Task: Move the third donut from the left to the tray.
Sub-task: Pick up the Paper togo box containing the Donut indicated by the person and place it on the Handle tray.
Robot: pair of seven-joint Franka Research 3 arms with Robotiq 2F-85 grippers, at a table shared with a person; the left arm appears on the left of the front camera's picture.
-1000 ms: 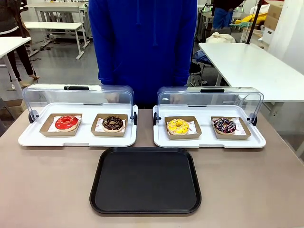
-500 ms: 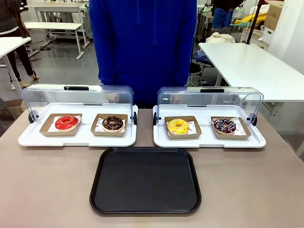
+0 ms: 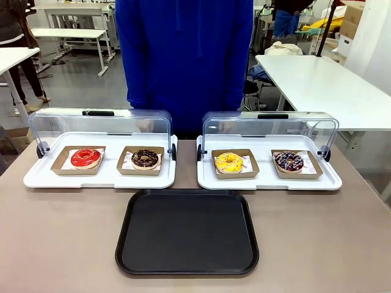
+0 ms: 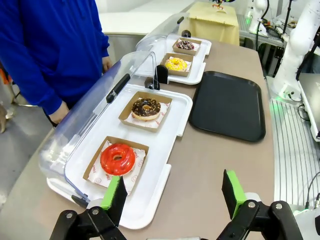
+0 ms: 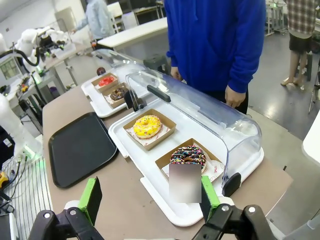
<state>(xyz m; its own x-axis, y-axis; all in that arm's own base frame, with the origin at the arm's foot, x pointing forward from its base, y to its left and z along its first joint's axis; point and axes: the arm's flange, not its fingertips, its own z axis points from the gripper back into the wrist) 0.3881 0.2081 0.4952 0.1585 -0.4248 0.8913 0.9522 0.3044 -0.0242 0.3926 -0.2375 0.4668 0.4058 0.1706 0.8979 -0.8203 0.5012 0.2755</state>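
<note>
Beyond the black tray (image 3: 187, 268), toward its right, we find the yellow-iced donut (image 3: 229, 162) resting in its cardboard box (image 3: 235, 176). Nothing has moved over the last second. Both the left gripper (image 4: 173, 195) and right gripper (image 5: 150, 197) stand wide open and empty, so transfer has not begun.

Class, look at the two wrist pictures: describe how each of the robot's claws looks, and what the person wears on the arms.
The left claw and the right claw look alike. Both have black jointed links with round silver pivot pins, and each finger is faced with a green pad. The person wears a long blue sleeve, part of a blue sweatshirt, gathered at the cuff.
</note>
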